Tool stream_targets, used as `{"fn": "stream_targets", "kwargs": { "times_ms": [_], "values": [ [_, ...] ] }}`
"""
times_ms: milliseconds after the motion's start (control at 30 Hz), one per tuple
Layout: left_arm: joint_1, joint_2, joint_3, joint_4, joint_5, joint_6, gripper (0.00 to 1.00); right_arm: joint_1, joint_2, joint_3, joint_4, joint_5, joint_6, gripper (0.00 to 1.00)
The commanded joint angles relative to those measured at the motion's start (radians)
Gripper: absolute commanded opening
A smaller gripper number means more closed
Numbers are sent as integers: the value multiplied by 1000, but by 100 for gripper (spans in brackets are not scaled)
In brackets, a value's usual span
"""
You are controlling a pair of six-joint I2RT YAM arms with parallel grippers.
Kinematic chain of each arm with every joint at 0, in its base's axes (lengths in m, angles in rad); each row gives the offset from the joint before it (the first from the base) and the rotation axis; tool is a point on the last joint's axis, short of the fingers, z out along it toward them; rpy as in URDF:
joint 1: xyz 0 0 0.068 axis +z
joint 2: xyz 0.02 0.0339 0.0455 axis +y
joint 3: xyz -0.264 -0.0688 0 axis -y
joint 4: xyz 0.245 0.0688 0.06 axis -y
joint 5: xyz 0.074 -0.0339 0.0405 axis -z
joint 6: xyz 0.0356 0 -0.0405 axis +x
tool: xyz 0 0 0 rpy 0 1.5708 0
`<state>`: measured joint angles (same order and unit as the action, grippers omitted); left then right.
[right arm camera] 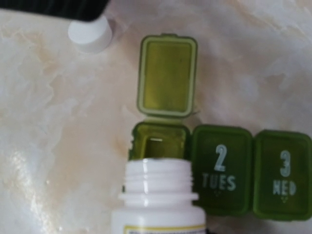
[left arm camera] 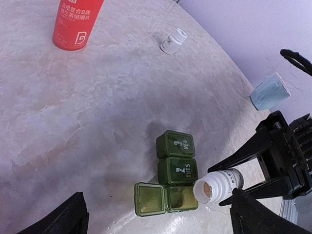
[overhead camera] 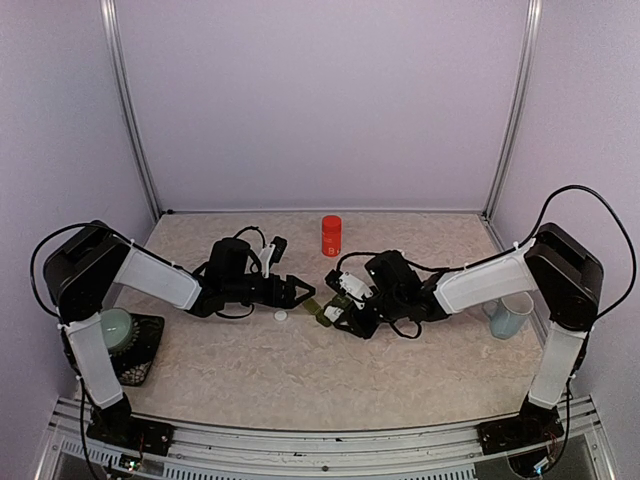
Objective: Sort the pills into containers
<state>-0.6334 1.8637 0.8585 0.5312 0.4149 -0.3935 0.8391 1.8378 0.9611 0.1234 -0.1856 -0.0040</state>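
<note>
One compartment of the green pill organiser, low in the frame, gapes under the uncapped white bottle my right gripper clamps, left gripper wide and empty; both other lids shut, sorting looks barely begun.

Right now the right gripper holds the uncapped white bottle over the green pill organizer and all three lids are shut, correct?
Not quite: only the TUES lid and WED lid are shut; the end compartment beside TUES is open, as the right wrist view shows. The right gripper does hold the uncapped white bottle over the green pill organizer.
</note>
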Motion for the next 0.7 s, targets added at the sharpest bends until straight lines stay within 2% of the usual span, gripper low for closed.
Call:
{"fn": "stream_targets", "kwargs": {
  "times_ms": [0,667],
  "values": [
    [7,-9,-7,24,5,2,99,17,-16,39,-54,12,-14,11],
    [8,-11,-9,23,5,4,99,26,24,112,-169,34,-22,10]
  ]
}}
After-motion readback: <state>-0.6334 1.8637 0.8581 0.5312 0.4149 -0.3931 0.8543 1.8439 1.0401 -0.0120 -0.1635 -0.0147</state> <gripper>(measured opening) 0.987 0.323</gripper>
